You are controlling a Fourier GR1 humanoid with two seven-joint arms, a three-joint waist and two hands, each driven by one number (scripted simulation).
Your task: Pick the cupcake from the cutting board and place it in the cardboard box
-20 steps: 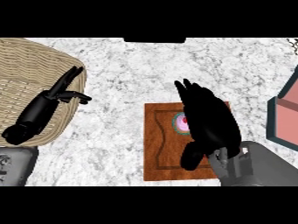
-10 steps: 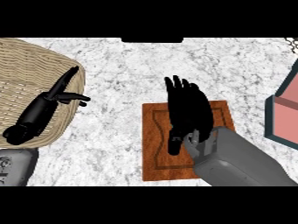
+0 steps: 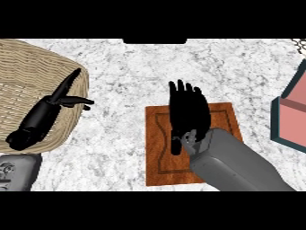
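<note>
While the right hand point(image 3: 190, 112) covers the cutting board point(image 3: 165, 167), the cupcake hides

Where the brown board lies on the tabletop point(image 3: 128, 72), the right hand is flat over its middle, fingers straight and open. The cupcake cannot be seen under it. At the right edge sits the cardboard box point(image 3: 304, 121), showing its pink inside. Over the woven basket point(image 3: 9, 81) rests the left hand point(image 3: 46, 114), fingers straight.

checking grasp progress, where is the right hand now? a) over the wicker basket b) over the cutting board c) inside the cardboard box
b: the right hand lies over the cutting board with its fingers straight, while the cardboard box sits apart at the view's right edge.
</note>
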